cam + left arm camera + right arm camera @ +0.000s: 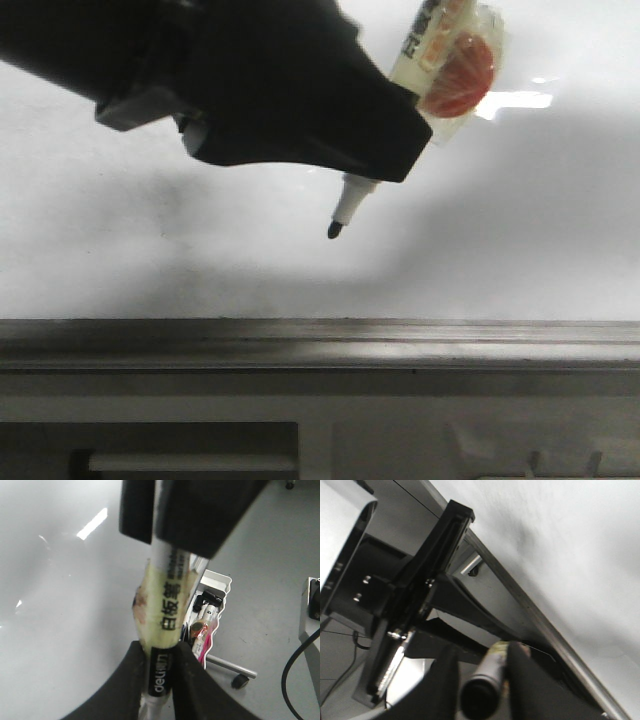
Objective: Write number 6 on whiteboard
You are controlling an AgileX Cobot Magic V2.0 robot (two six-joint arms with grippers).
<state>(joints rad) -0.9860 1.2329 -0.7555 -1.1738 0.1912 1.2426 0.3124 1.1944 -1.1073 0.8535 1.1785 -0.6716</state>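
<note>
Marker poised over a whiteboard showing no drawn line

The whiteboard (520, 230) fills the front view, its grey frame at 6 o'clock. The left end effector (161, 677) grips a marker (352, 202), tip pointing to 7 o'clock; contact cannot be told. The right end effector (481, 680) clamps a dark cylinder (479, 692).

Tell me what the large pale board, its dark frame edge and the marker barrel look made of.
Pale glossy whiteboard: smooth coated surface, mirrors lamp glare. Dark grooved frame edge: probably brushed metal, dull sheen. White marker barrel: likely plastic, printed label, yellowish tape around it.
</note>
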